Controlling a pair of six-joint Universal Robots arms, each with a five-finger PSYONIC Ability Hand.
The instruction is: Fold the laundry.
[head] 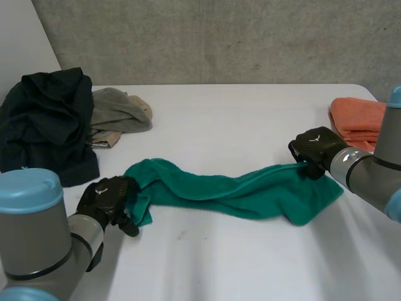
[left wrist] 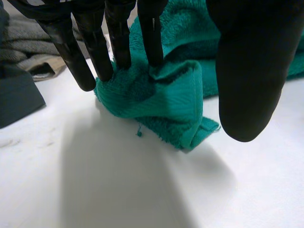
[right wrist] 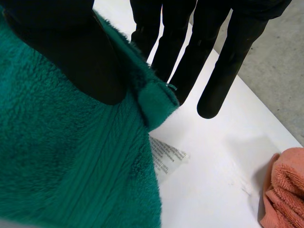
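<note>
White rectangular table (head: pixel 250 119) bearing a long green terry towel (head: pixel 250 194), lying roped and twisted across the near middle, left to right. Far left, a heap of dark crumpled clothing (head: pixel 44 119) with grey and beige garments (head: pixel 119 113) beside it; far right, a folded orange terry towel (head: pixel 357 119). The left hand (head: pixel 106 197) rests straight fingers (left wrist: pixel 118 42) on the bunched left end, its thumb (left wrist: pixel 249 71) apart and not gripping. The right hand (head: pixel 316 147) appears to pinch the far right corner between thumb (right wrist: pixel 71 52) and fingers, just by the small white care label (right wrist: pixel 166 159). Judged step: spreading the towel flat. The left hand should first close on a true corner, not the bunch; then both should draw apart evenly, lifting slightly so the twist drops out
</note>
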